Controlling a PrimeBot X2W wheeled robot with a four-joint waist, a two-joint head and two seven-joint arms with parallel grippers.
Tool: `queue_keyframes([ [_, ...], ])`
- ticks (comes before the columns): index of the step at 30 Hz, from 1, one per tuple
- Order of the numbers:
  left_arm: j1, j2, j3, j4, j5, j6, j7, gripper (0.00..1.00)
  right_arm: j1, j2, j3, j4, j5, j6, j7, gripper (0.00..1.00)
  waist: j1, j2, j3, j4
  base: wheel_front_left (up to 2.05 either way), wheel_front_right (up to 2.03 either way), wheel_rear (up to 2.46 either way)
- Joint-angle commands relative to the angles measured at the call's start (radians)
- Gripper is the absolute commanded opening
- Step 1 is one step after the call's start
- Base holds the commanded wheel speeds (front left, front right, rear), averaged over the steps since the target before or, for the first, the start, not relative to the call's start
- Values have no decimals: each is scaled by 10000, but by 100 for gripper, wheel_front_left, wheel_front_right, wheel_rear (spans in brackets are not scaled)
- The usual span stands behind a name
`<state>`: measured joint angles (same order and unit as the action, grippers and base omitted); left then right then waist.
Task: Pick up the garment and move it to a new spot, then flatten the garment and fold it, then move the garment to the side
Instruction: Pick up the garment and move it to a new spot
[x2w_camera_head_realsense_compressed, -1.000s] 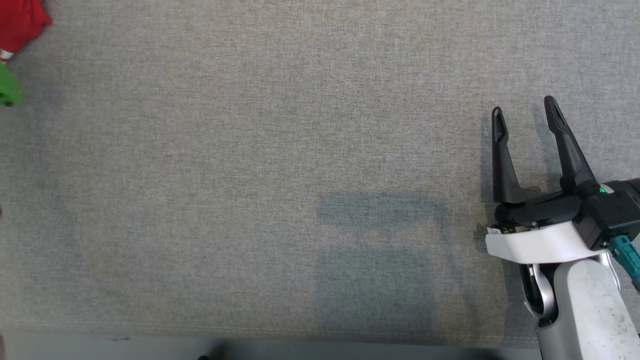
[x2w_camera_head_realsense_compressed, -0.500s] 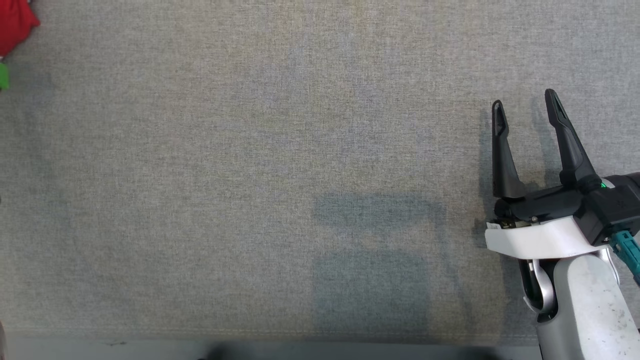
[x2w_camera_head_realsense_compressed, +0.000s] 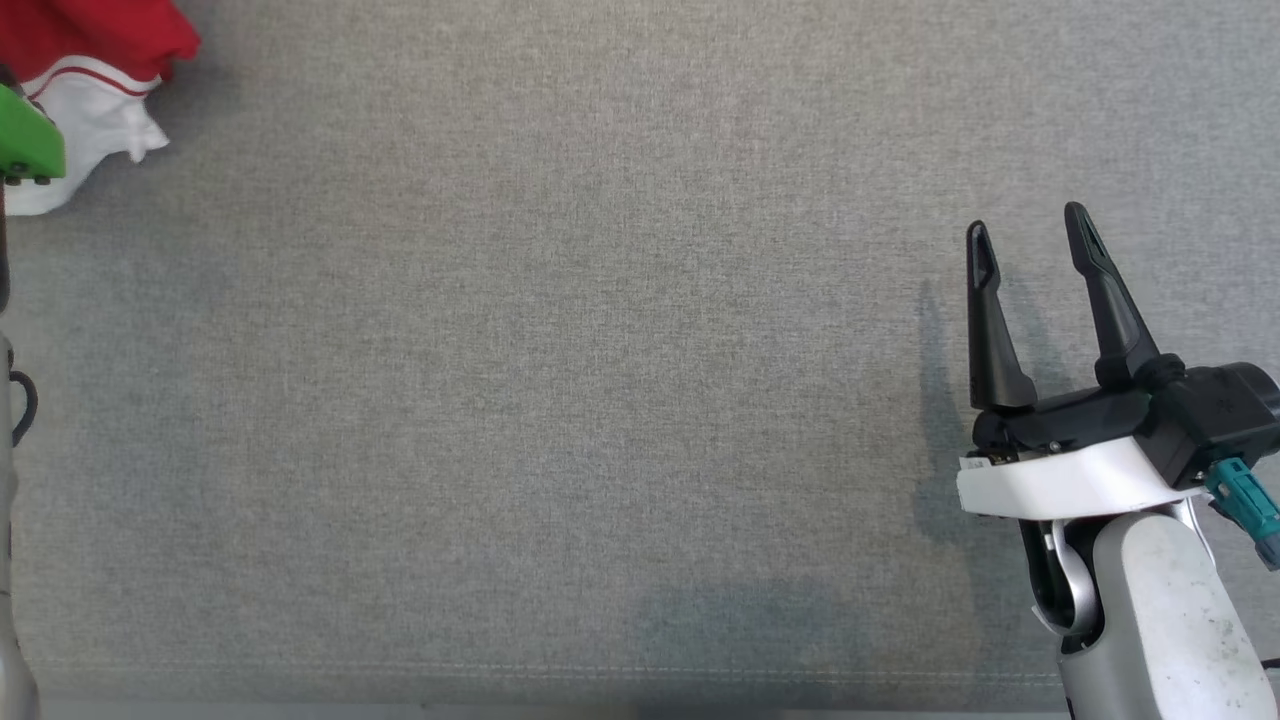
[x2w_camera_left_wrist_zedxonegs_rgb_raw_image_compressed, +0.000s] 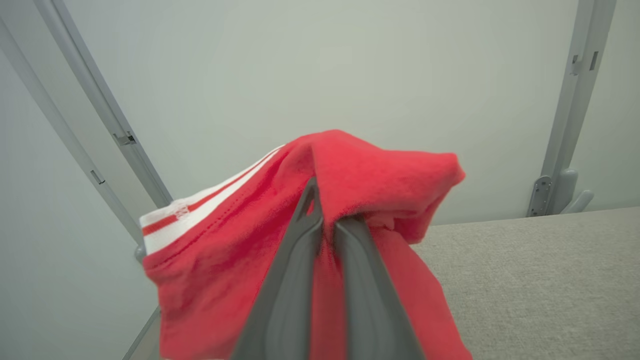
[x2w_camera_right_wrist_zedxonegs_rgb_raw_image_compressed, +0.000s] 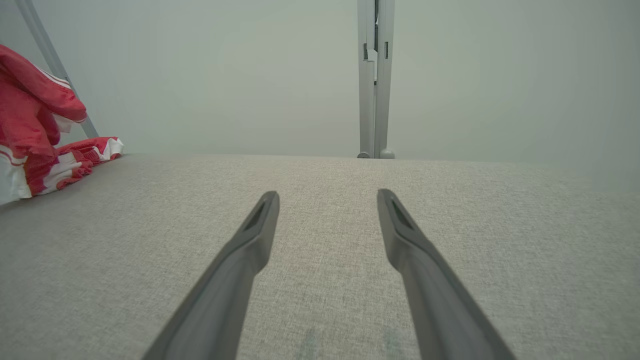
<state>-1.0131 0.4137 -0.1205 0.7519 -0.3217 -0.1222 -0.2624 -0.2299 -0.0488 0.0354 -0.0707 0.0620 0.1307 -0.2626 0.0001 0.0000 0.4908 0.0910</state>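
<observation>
Obs: left end effector clenched on red garment at far-left corner of worktop; right end effector released, near right edge.

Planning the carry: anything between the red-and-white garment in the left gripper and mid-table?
Nothing visible. The left gripper is shut on the red-and-white fabric garment at the far left; the grey woven table surface from there to the middle shows nothing standing on it. The open right gripper is at the right, off that path.
</observation>
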Motion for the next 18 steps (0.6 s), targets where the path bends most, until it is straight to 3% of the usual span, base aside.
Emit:
queue_keyframes([
  [1, 176, -24, -111, -236, 84, -14, -35, 0, 138, -28, 1, 62, 111, 1, -31, 100, -1, 0, -764, -211, 0, 0, 0],
  [9, 910, -293, -1297, -1756, 351, -70, 711, 0, 511, -27, -79, 273, 523, 1, -29, 100, -1, 0, -1884, -951, 0, 0, 0],
  [18, 1994, -1656, -2830, -2789, 48, -80, 1332, 0, 804, -27, -254, 325, 850, 1, -29, 100, -1, 0, -2101, -1827, 0, 0, 0],
])
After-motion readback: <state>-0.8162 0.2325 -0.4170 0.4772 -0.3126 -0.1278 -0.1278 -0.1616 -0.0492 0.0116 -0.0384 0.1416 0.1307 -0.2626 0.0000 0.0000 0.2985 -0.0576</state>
